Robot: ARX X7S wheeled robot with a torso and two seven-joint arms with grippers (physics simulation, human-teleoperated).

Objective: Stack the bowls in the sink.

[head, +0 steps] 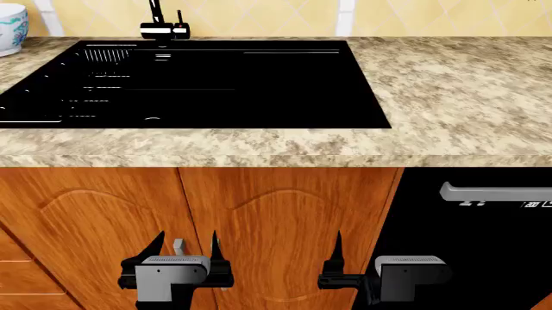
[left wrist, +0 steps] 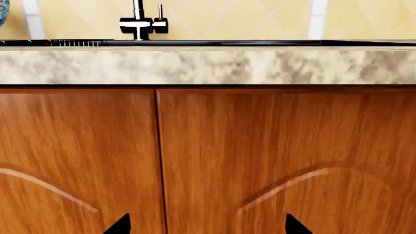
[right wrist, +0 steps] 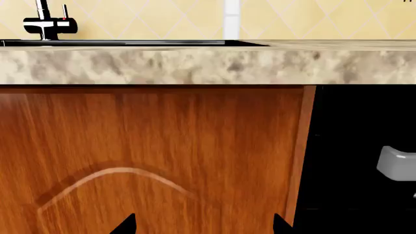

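Hanging low w/ both arms in front of the cupboard doors (head: 258,226), below the counter (head: 448,97), nothing reached yet. Left gripper (head: 188,248) released, tips spread, holding nothing; right gripper (head: 338,252) shows only one tip in head view, but right wrist view shows two tips apart, so released too, empty.

Sink (head: 285,90) sits in the counter straight ahead, tap (head: 159,26) at its back edge. Basin reads black and shows no bowl inside.

Doing it well, prob.: lift arms clear of the counter lip first, then go left for the patterned bowl (head: 10,29) at far left edge of view, on the counter beside the sink.

Count: bowls seen 1 (2nd not in view), sink 1, tap 1, grippers 2, cupboard doors 2 plus an appliance handle (head: 496,192) at right.
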